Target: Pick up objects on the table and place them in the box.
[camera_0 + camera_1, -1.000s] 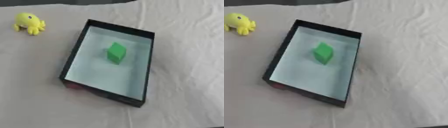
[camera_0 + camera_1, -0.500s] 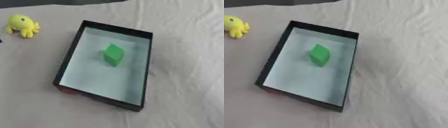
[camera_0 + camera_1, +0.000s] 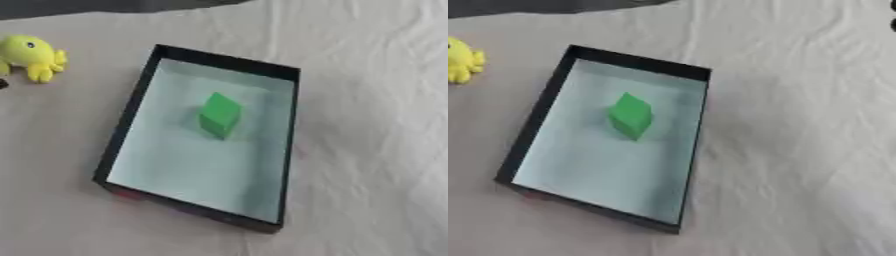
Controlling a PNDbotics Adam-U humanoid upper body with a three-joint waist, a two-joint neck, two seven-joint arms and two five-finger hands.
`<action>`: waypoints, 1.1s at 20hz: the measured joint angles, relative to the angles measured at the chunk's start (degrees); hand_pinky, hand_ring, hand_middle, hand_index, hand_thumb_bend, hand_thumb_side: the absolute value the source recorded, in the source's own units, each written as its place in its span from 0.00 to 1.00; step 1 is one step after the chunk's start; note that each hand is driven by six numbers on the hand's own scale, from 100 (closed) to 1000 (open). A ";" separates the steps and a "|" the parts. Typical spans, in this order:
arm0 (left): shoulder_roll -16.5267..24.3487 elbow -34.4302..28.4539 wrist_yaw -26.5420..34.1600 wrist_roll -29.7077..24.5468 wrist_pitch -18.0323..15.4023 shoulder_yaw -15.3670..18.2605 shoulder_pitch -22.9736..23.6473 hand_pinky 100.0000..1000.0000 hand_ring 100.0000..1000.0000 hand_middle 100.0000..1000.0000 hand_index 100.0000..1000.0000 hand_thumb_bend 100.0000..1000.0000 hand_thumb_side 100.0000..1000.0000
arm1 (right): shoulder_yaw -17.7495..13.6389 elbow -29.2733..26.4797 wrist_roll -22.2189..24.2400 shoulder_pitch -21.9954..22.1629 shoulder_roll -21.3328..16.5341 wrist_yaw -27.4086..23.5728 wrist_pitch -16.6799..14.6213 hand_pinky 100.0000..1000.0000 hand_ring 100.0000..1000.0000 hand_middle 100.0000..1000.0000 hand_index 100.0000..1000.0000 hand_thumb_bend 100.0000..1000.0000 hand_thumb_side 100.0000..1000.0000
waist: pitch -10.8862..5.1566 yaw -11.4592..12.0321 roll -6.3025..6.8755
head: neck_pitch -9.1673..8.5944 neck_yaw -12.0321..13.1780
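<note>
- Fingers: no finger of the left hand or the right hand shows in either view, so open or closed cannot be told.
- One small dark sliver [image 3: 3, 84] at the left edge of the left eye view, just below the toy; cannot tell what it is.
- Two dark specks [image 3: 892, 15] at the top right edge of the right eye view; unidentifiable.
- One box [image 3: 227, 62]: black walls, pale mint floor, lying askew on the cloth, open top.
- One green block [image 3: 219, 115] inside the box, on its floor, in the far half, clear of all walls.
- One yellow toy [image 3: 31, 56], rounded with short legs, on the cloth outside the box, left of its far left corner, not touching it.
- One beige wrinkled cloth [image 3: 367, 150] covers the table.
- One dark strip [image 3: 87, 6] along the far edge.
</note>
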 measured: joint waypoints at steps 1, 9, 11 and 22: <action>0.00 0.21 -0.41 0.18 -0.08 0.00 0.00 0.76 0.71 0.66 0.78 0.26 0.00 | 0.01 0.13 0.04 0.00 0.01 0.06 0.04 1.00 0.95 0.99 0.86 0.00 0.50 | 0.01 0.02 0.04 | 0.00 0.00; 0.01 0.29 0.21 0.98 -0.57 0.00 -0.12 0.69 0.61 0.55 0.58 0.00 0.00 | 0.02 0.50 0.05 0.07 0.05 0.46 0.08 1.00 0.95 0.99 0.86 0.00 0.50 | 0.01 0.44 0.10 | 0.37 -0.31; 0.02 -0.26 0.81 1.93 -0.69 0.00 -0.12 0.68 0.59 0.55 0.56 0.00 0.00 | 0.02 0.51 0.04 0.14 0.05 0.47 0.08 1.00 0.95 0.99 0.86 0.00 0.50 | 0.00 0.48 0.06 | 0.59 -0.54; 0.12 -2.90 2.63 7.82 0.03 -0.04 0.34 0.77 0.69 0.71 0.80 0.28 0.05 | 0.02 0.54 -0.09 1.11 0.03 0.43 -0.06 1.00 0.95 0.98 0.86 0.00 0.49 | -1.30 1.05 -0.06 | 0.63 1.25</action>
